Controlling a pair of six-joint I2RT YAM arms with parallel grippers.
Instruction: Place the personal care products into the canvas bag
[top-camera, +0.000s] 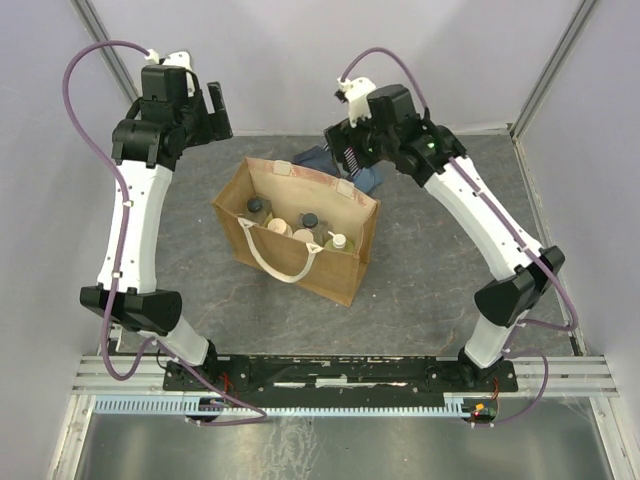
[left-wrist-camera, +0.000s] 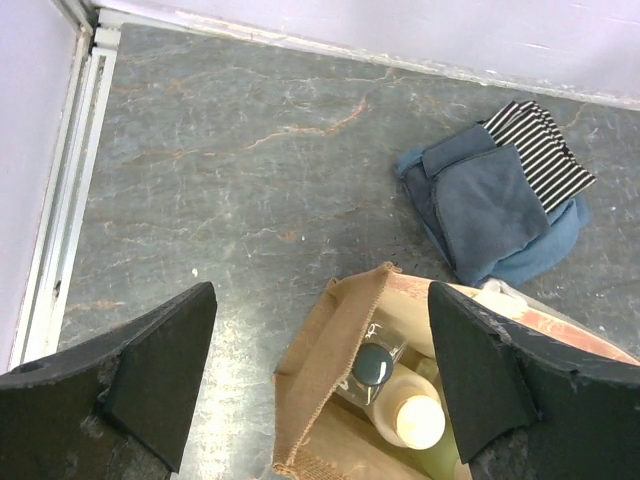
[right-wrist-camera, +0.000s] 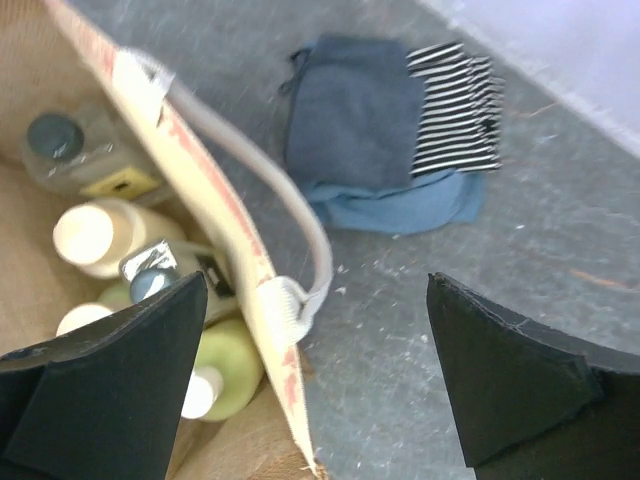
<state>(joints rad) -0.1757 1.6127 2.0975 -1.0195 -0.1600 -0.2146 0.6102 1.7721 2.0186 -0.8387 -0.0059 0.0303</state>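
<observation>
The tan canvas bag stands open mid-table with its cream handles hanging down. Inside it stand the personal care products: two dark-capped clear bottles, a cream jar and yellow-green bottles. My left gripper is open and empty, raised behind the bag's left corner. In the left wrist view the bag's corner and a dark-capped bottle lie between its fingers. My right gripper is open and empty above the bag's back rim. A yellow-green bottle shows in the right wrist view.
A folded blue and striped cloth lies on the grey table behind the bag, under the right gripper; it also shows in the left wrist view and the right wrist view. Pale walls close the back and sides.
</observation>
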